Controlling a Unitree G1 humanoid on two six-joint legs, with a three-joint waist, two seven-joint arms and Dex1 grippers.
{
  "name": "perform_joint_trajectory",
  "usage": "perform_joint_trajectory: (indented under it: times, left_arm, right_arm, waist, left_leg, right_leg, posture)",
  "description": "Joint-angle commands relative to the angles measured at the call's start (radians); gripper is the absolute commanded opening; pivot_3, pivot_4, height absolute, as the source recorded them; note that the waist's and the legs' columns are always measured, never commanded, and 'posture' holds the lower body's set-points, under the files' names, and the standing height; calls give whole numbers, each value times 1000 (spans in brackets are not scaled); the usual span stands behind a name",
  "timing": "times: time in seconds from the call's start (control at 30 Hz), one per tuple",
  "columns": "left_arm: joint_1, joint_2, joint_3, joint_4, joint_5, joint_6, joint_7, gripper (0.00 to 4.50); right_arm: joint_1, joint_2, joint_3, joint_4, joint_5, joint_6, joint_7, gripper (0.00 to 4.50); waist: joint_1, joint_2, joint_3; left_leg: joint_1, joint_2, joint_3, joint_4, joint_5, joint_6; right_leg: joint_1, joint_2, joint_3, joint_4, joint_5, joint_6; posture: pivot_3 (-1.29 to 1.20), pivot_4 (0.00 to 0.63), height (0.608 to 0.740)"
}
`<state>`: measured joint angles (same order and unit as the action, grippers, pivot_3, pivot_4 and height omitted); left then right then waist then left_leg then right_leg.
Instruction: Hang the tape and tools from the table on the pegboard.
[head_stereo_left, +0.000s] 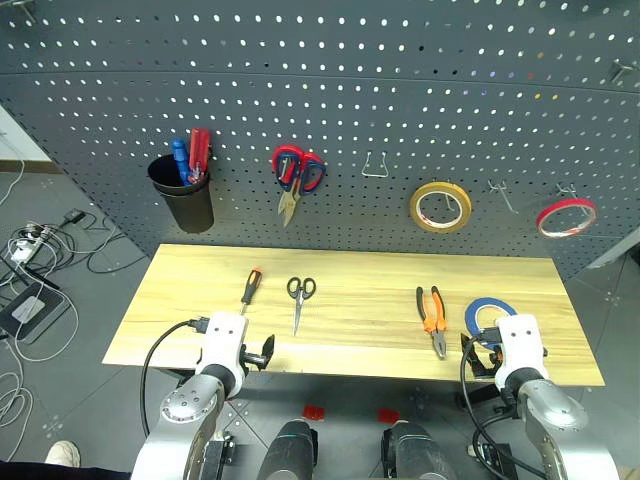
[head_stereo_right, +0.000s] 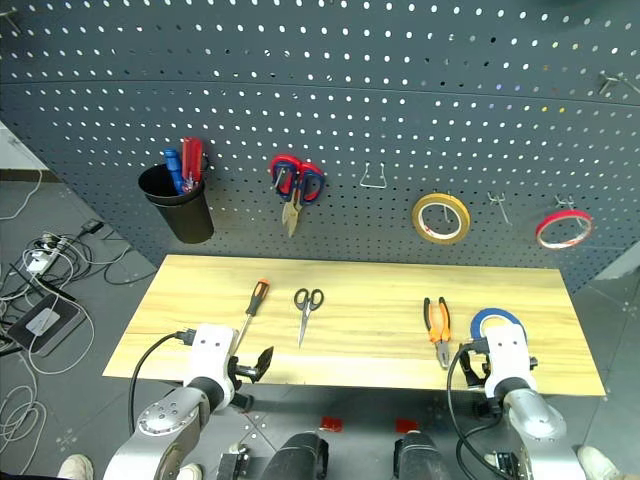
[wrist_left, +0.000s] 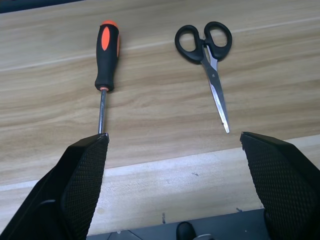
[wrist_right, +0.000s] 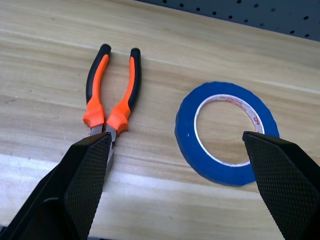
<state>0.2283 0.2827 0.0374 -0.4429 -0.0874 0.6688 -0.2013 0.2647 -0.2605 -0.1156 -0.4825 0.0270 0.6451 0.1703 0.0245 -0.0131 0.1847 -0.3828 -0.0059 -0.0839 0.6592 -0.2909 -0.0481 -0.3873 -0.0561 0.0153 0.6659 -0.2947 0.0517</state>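
Four of the task's things are lying flat on the table (head_stereo_left: 360, 345), none of them touched. The screwdriver (head_stereo_left: 249, 289) is resting towards the left end, its orange-and-black handle pointing at the far edge and its shaft running back to the near edge. Just beside it, nearer the middle, the scissors (head_stereo_left: 300, 298) are lying closed with their black handles towards the far edge and blades pointing at the near edge. Towards the right end the pliers (head_stereo_left: 433, 318) are lying with orange handles towards the far edge and nose towards the near edge. The blue tape (wrist_right: 226, 132) is lying flat just beside them, closer to the near right corner.

The left gripper (wrist_left: 170, 145) is hovering over the near edge with its jaws standing wide apart and empty, the screwdriver tip by one finger and the scissor points short of the other. The right gripper (wrist_right: 177, 145) is hovering likewise, jaws spread wide and empty, above the pliers' nose and the tape.

Behind the table the pegboard (head_stereo_left: 400, 90) is carrying a black cup (head_stereo_left: 185, 195) holding what look like a blue and a red screwdriver, red-and-blue shears (head_stereo_left: 294, 178), a yellow roll (head_stereo_left: 440, 206) and a red roll (head_stereo_left: 566, 216), each hanging on a hook.
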Motion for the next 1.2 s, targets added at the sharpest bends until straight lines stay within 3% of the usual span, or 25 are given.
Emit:
perform_joint_trajectory:
  times: [0.03, 0.83, 1.03, 1.2]
  left_arm:
    - [-3, 13, 19, -44, 18, -13, 15, 4451]
    - [-1, 1, 23, -105, 4, 49, 19, 4451]
    - [-95, 53, -19, -56, -13, 39, -61, 4451]
    - [-304, 114, -204, 63, -22, -68, -273, 4451]
  right_arm:
    - [3, -1, -13, -17, 8, -9, 2, 4500]
    - [-2, -18, -23, -25, 12, 10, 18, 4500]
    - [-51, -59, -47, 13, 46, 12, 71, 4500]
    - [-110, -118, -49, 76, 78, 27, 133, 4500]
  waist:
    - [0, 0, 0]
    - [0, -1, 3]
    - [-1, 0, 20]
    - [-1, 2, 52]
  left_leg:
    - [0, 0, 0, 0, 0, 0]
    - [0, 0, 0, 0, 0, 0]
    - [0, 0, 0, 1, 0, 0]
    - [0, -1, 1, 1, 0, 0]
  right_leg:
    - [0, 0, 0, 0, 0, 0]
    - [0, 0, 0, 0, 0, 0]
    - [1, 0, -1, 0, 0, 0]
    - [2, 0, -1, 0, 1, 0]
  posture:
    - [128, 181, 740]
    - [122, 223, 740]
    - [103, 256, 740]
    - [72, 306, 740]
